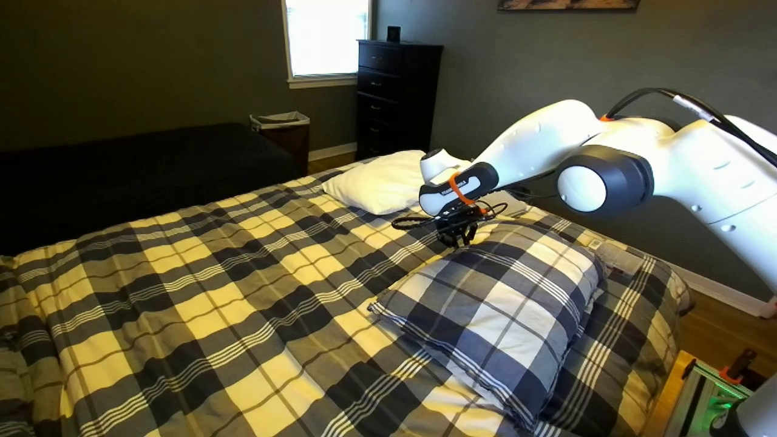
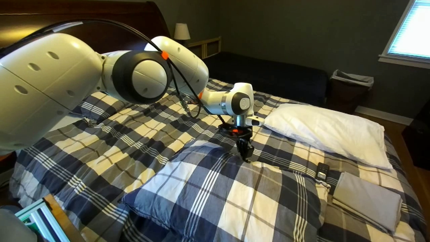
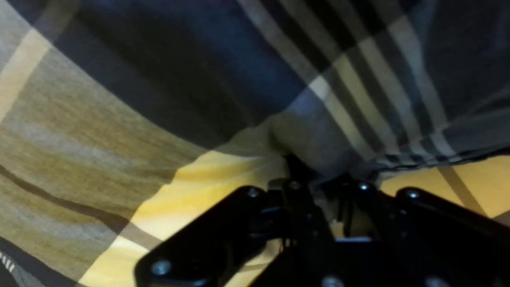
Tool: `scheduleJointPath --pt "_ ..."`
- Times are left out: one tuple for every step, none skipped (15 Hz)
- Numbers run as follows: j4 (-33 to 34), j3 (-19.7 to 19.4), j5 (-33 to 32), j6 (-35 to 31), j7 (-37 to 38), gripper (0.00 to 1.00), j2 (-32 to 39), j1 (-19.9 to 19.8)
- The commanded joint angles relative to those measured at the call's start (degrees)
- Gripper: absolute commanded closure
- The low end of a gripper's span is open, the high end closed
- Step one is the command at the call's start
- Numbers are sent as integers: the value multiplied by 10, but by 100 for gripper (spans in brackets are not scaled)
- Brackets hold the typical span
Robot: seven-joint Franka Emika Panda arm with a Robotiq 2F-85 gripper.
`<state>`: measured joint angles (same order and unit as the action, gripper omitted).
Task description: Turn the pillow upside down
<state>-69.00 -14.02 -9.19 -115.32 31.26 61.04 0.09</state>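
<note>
The pillow, plaid in navy, grey and white, lies on the matching bedspread in both exterior views (image 1: 498,303) (image 2: 231,195). My gripper is at the pillow's edge on the side toward the white pillow, pointing down, in both exterior views (image 1: 459,241) (image 2: 247,155). In the wrist view the pillow's plaid cloth (image 3: 207,75) fills the upper part. There the gripper's fingers (image 3: 318,177) are close together with pinched grey cloth between them, and folds run out from the tips. The fingertips are dark and partly hidden by the cloth.
A plain white pillow (image 1: 382,182) (image 2: 326,131) lies on the bedspread (image 1: 200,303) beyond the gripper. A black remote (image 2: 322,170) and a folded grey cloth (image 2: 368,201) lie beside the plaid pillow. Another plaid pillow (image 2: 100,106) is behind the arm.
</note>
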Motion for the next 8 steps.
scheduleJointPath --pt "-12 7 16 4 -19 100 -18 -13" --pt "-18 7 18 -1 -21 100 -24 -14" --pt "-22 8 22 -2 -24 100 -31 -15" --pt "-32 8 23 -12 -26 100 -40 -15" --pt "-43 8 23 -20 -28 100 -50 -15" --pt "-57 9 24 -28 -32 100 -63 -15" --pt "-68 8 25 -37 -32 100 -75 -15" --pt "-87 8 27 -55 -33 100 -93 -16"
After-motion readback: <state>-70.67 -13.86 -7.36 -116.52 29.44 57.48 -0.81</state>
